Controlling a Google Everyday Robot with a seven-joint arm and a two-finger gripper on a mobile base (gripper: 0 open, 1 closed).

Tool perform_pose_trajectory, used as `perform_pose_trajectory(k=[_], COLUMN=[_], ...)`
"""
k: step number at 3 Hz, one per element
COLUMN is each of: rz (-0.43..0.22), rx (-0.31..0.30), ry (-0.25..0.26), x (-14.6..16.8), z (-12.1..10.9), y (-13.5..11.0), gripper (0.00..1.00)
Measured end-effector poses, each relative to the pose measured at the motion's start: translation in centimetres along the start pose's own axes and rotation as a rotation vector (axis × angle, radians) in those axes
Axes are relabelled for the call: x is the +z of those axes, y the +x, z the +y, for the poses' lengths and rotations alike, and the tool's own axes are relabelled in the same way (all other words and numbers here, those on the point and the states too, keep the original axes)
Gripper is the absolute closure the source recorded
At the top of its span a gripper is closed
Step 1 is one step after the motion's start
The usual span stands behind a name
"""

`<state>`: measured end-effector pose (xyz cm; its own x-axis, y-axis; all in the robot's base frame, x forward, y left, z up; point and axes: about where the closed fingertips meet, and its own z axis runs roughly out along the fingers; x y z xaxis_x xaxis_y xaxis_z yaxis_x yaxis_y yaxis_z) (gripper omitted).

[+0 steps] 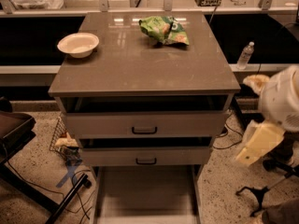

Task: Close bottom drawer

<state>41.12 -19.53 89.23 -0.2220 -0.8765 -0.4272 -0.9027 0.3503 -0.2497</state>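
The bottom drawer is the lowest of three pale grey drawers and stands pulled far out toward me, its shallow tray reaching the lower edge of the view. The two upper drawers, top and middle, have small black handles and are each slightly ajar. My arm comes in from the right as a white rounded part with a cream-yellow end. That end, my gripper, hangs to the right of the cabinet at the height of the middle drawer, apart from all drawers.
On the cabinet top are a white bowl at the left and a green snack bag at the back. A water bottle stands behind on the right. A wire basket and a dark stand are left; a chair base is right.
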Motion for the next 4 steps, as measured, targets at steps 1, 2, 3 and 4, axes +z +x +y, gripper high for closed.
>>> perform_pose_trajectory(k=[1, 2, 3, 4], rz=[-0.149, -0.237, -0.293, -0.282], rx=[0.069, 0.091, 0.101, 0.089], ry=[0.002, 0.029, 0.036, 0.043], x=[6.7, 9.9, 12.9, 16.7], z=[2.9, 3.9, 5.1, 6.5], y=[2.9, 4.3, 5.5, 6.8], gripper=[0.00, 0.00, 0.00, 0.00])
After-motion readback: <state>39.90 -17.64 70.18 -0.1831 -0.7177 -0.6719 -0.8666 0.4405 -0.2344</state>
